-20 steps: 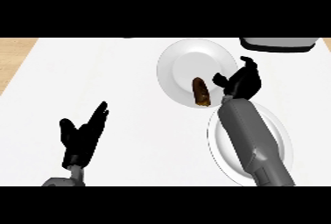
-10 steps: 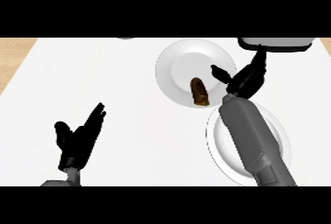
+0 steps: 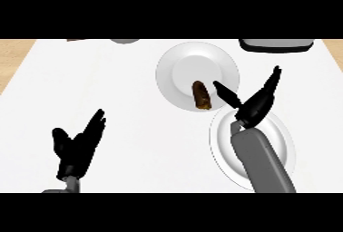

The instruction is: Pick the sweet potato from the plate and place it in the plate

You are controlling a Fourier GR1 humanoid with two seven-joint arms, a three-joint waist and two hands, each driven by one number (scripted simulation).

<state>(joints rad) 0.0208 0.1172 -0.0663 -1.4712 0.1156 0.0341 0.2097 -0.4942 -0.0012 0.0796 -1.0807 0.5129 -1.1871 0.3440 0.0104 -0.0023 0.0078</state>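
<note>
White plates [image 3: 181,63], two; one sweet potato [image 3: 201,95]

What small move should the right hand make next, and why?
Probably a short move back toward the robot, staying open, away from the sweet potato. The right hand is open, thumb and fingers spread, just right of it and holding nothing. The sweet potato lies on the far plate.

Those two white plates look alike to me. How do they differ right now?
The far plate carries the sweet potato near its front rim; the near plate shows no food. The far plate lies mostly in sight, while the near plate is partly hidden under the right forearm. The right hand, fingers spread open, hovers between them beside the sweet potato. Both plates are round, white and lie flat on the counter.
</note>
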